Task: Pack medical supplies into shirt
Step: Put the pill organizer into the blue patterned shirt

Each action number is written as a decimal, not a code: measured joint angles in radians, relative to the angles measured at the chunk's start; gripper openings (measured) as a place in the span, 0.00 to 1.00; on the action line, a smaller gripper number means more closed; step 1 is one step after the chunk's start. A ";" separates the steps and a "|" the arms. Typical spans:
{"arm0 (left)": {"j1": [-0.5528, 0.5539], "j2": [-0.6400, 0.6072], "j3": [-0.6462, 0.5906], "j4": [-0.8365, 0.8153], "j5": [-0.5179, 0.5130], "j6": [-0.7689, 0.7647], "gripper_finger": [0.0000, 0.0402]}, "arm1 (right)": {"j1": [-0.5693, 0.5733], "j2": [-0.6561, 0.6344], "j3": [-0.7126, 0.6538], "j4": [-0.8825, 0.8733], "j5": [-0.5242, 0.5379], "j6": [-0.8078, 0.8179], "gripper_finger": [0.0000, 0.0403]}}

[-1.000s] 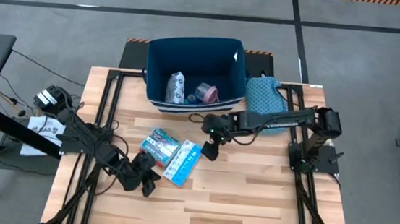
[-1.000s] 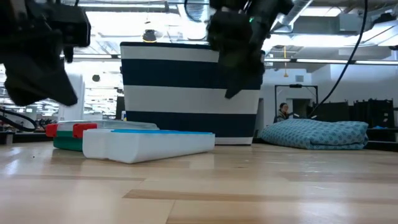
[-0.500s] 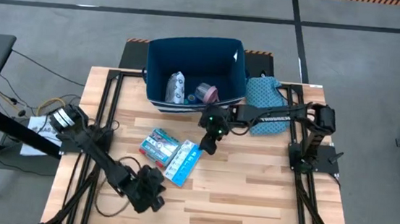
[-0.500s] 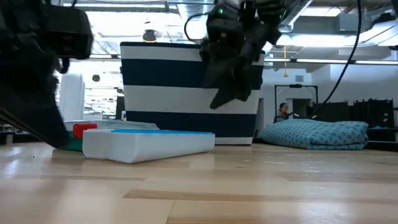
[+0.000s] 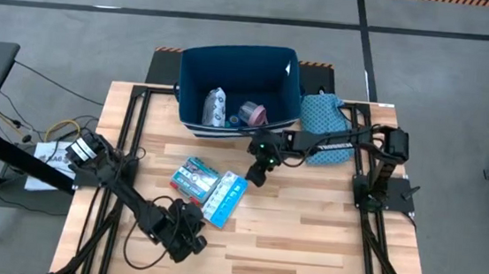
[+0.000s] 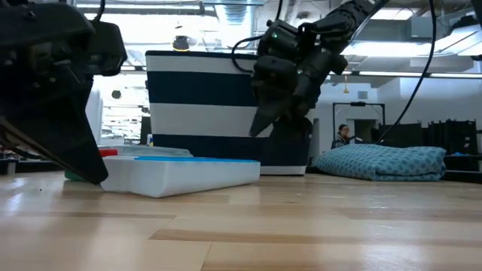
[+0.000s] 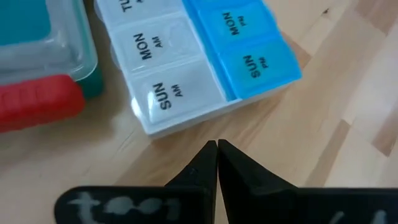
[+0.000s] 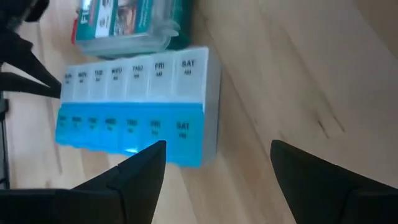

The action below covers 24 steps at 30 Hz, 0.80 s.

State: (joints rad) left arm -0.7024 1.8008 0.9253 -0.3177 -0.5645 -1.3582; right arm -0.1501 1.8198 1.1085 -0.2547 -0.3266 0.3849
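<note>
pill organiser [image 7: 205,56]: white row beside bright blue row, dark day lettering; flat case [image 7: 37,68]: teal with clear lid, red clasp; bin [image 6: 226,113]: navy and white bands, navy inside; cloth [image 5: 322,117]: teal, seemingly finely patterned; table [image 5: 306,240]: pale wood planks

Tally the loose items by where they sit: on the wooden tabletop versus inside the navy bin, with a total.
On the tabletop: 3, the blue-and-white weekly pill organizer, the teal clear-lidded first-aid box and the teal cloth.
Inside the navy bin: 3, the white printed pouch, the small blue item and the pink-and-clear round item.
Total: 6
</note>
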 joint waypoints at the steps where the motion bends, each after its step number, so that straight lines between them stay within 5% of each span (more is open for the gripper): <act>1: 0.003 0.000 0.000 -0.003 0.005 0.000 0.00 | 0.001 0.000 -0.004 0.011 0.007 0.000 0.70; 24: 0.025 0.000 0.000 -0.010 0.038 0.013 0.00 | 0.058 0.163 -0.022 0.242 -0.070 0.067 0.70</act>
State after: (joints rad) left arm -0.6773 1.8008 0.9249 -0.3274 -0.5270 -1.3453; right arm -0.0917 1.9823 1.0863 -0.0131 -0.3961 0.4516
